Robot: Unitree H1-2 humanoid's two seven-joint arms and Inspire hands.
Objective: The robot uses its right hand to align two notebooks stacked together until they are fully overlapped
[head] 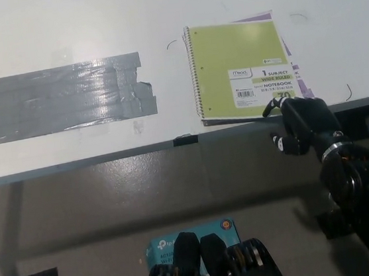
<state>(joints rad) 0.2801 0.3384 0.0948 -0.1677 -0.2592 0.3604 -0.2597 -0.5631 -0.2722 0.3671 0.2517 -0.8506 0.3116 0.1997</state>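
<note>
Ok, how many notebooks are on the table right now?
2. A green spiral notebook lies on top near the table's front edge; a purple notebook sits beneath it, only slivers showing at its top and right edges.

Glossy grey tape (66, 98) – matt white table (157, 14) – wire-bound paper notebook (242, 70).
</note>
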